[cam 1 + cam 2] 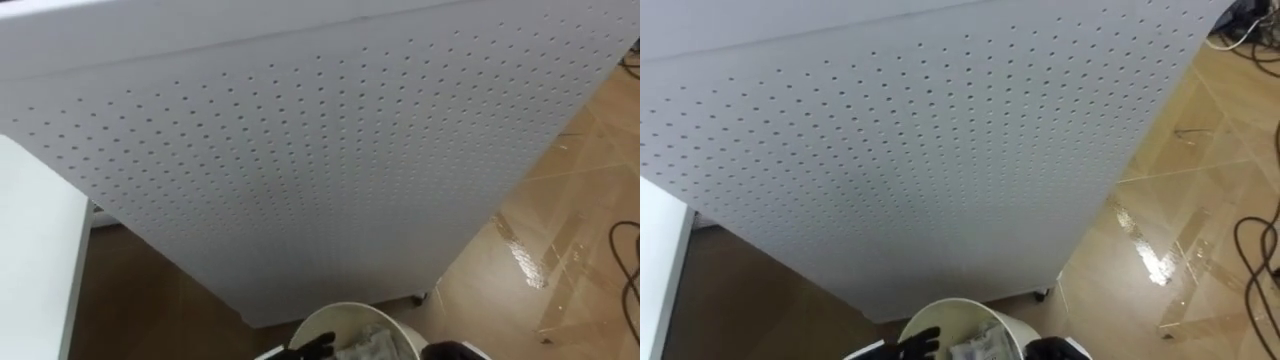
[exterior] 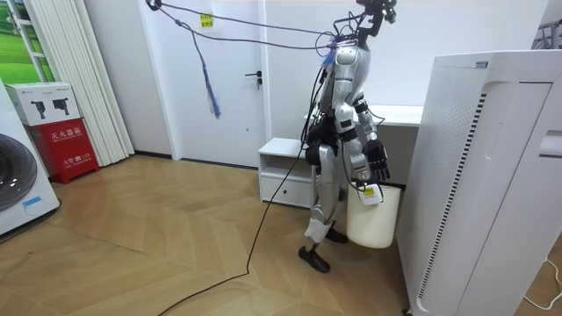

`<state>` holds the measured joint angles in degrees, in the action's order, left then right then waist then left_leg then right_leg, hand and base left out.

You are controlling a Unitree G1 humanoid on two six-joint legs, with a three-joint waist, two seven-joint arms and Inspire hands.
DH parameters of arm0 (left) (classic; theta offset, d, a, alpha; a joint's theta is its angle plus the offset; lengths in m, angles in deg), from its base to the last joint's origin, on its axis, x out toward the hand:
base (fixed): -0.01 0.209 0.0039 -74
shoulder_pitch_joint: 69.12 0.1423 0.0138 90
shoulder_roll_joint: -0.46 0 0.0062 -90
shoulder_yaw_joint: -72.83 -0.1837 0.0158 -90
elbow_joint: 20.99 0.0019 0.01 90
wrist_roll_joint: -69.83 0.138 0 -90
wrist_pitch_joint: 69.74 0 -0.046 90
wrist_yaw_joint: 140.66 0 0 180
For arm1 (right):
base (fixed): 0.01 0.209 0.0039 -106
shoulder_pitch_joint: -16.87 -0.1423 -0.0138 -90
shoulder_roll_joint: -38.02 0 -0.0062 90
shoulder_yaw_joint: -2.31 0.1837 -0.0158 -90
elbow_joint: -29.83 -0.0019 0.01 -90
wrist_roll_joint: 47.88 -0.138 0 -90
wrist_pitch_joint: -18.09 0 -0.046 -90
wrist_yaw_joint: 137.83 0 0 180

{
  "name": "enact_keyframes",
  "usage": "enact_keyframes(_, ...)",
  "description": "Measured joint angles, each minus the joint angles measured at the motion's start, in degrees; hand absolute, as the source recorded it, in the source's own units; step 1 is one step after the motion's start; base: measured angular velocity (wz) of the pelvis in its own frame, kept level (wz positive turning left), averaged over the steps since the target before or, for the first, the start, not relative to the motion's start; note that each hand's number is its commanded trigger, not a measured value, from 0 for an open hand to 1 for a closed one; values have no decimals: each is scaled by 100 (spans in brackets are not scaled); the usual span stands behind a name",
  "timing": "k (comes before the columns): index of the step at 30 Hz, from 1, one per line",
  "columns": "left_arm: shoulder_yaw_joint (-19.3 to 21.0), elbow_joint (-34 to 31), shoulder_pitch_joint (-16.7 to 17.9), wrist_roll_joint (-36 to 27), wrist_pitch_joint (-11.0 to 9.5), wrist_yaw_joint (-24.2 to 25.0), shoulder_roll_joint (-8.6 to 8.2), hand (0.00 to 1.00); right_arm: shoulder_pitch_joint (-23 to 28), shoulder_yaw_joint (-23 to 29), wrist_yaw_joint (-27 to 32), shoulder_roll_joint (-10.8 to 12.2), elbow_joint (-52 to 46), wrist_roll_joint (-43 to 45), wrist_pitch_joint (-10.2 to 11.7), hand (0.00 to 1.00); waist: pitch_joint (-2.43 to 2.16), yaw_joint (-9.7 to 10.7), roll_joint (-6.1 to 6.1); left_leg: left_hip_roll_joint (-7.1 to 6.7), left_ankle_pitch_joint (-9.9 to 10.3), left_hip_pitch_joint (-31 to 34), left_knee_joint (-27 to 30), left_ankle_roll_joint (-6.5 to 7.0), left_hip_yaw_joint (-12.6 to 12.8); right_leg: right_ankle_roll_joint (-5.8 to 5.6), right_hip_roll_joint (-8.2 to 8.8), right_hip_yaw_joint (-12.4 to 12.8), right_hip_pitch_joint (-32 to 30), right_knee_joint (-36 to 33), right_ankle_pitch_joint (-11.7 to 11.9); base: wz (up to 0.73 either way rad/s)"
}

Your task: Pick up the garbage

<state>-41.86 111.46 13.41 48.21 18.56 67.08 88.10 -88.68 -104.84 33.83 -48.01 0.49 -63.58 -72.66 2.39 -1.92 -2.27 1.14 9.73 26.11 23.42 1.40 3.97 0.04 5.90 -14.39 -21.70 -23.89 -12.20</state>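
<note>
At the bottom edge of the left eye view, a white bin (image 1: 335, 318) shows its round rim, and the garbage (image 1: 365, 340), a crumpled pale wad, lies inside it, which suggests the bin is carried as the collecting vessel; the left hand (image 1: 312, 348) reaches dark fingers to the rim's left side and the right hand (image 1: 445, 351) sits at its right side, probably so that the load stays level between them; whether those fingers hook the rim or merely rest against it I cannot tell; a white perforated panel (image 1: 300, 150) rises close ahead, a white table (image 1: 30, 260) edges in at the left, and the wooden floor (image 1: 560, 250) runs off to the right; in the room view the robot stands upright just beside that tall panel, with a low white cabinet (image 2: 285, 167) behind it, and the bin hangs in front of its thighs, low enough, I judge, to drop things in without bending far; in the right eye view the left hand's fingers look loosely spread toward the rim, yet their grip stays unclear, as does the right hand's.
</note>
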Motion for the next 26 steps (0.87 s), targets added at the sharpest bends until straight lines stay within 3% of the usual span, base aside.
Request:
enact_keyframes(4, 200, 361, 252, 98, -38, -82, -4, 0, 307, 49, 7, -36, 152, -13, 37, 100, -7, -11, 0, -19, -9, -278, -151, 10, 47, -1, 0, 22, 245, 81, -6, -3)
enact_keyframes(7, 406, 708, 600, 96, -66, -292, 32, 0, 750, 53, 11, -110, 219, -192, 128, 100, -38, 24, 25, -77, -29, -572, -323, 3, 54, -9, -9, 16, 530, 259, -7, 0)
enact_keyframes(9, 586, 1156, 905, 98, -171, -527, 58, 0, 1137, 67, 19, -141, 319, -234, 247, 100, -128, 31, 100, -111, -73, -949, -574, -18, 53, -24, -10, 5, 859, 424, -13, 3)
enact_keyframes(10, 695, 1316, 1081, 98, -174, -657, 72, 0, 1267, 119, 35, -134, 407, -334, 270, 100, -151, 64, 133, -123, -76, -1120, -646, -22, 47, -29, -26, -17, 1059, 530, -15, 6)
enact_keyframes(14, 1239, 1656, 1532, 89, -260, -814, 37, 0, 1653, 555, -6, -105, 588, -413, 360, 100, -200, 61, 276, -132, -76, -1598, -844, -27, 54, -48, -72, -75, 1600, 851, -12, 12)
enact_keyframes(18, 1588, 1973, 1688, -198, -367, -981, -169, 0, 1941, 846, 92, -34, 624, -451, 434, 100, -258, 16, 392, -147, -59, -2115, -1082, -58, 43, -81, -108, -141, 2157, 1223, -3, 6)
enact_keyframes(21, 1704, 2011, 1863, -619, -367, -1065, -207, 0, 2060, 974, 153, 29, 692, -475, 428, 100, -270, 5, 433, -156, -48, -2309, -1172, -74, 43, -93, -119, -143, 2356, 1322, -2, 0)
enact_keyframes(26, 2016, 2182, 1918, -811, -320, -1134, -375, 0, 2118, 1222, 191, 91, 712, -471, 263, 100, -237, -5, 429, -173, -45, -2477, -1237, -76, 52, -107, -117, -120, 2507, 1340, -5, 0)
